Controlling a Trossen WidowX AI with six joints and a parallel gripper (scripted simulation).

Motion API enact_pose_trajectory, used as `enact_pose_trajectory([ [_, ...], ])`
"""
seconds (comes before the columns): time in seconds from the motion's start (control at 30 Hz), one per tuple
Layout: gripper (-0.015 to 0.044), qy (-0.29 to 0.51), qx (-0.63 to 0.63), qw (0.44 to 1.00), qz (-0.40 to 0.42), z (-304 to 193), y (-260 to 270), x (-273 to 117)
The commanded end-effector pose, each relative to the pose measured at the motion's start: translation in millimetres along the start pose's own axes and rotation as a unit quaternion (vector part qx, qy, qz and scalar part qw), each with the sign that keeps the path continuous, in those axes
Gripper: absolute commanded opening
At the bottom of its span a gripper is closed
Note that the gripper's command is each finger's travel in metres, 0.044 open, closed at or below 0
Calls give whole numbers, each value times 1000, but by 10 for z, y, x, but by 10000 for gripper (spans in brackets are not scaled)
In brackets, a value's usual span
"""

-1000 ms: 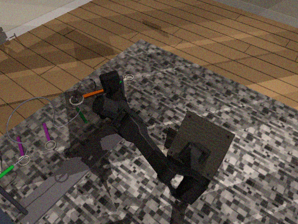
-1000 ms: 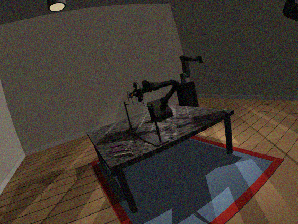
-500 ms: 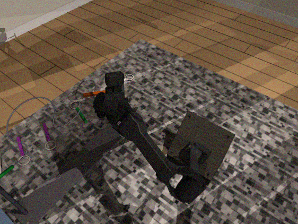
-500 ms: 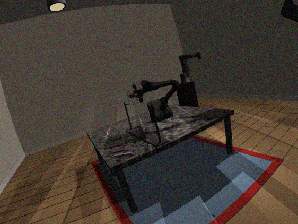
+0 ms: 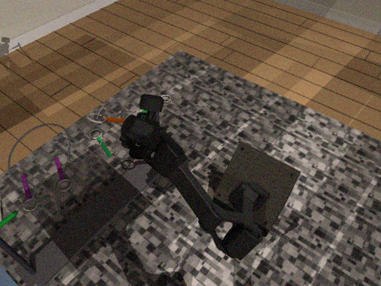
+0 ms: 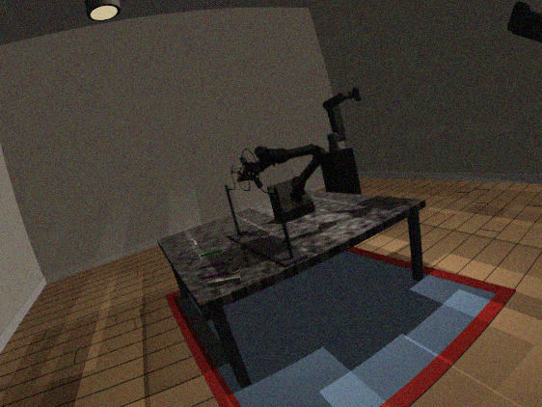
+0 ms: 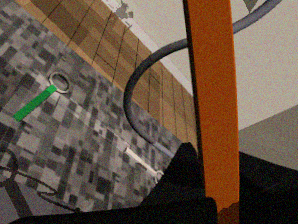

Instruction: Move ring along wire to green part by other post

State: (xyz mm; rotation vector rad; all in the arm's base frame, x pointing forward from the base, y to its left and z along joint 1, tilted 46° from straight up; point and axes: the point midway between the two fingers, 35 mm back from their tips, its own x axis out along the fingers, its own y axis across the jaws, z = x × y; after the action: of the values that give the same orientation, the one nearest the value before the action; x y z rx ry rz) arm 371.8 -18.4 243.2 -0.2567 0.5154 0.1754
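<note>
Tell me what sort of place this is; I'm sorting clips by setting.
Probably a robotics lab or practice room: a robot arm is mounted on a table, a second arm stands behind, and a wire track rises in front of the first.
</note>
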Motion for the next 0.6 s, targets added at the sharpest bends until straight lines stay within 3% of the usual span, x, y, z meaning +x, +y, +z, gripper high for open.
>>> enact_pose_trajectory([
  [0.0,-150,-3,33,999,21,-6,57,8],
  [0.57,-150,-22,183,977,105,43,285,9],
])
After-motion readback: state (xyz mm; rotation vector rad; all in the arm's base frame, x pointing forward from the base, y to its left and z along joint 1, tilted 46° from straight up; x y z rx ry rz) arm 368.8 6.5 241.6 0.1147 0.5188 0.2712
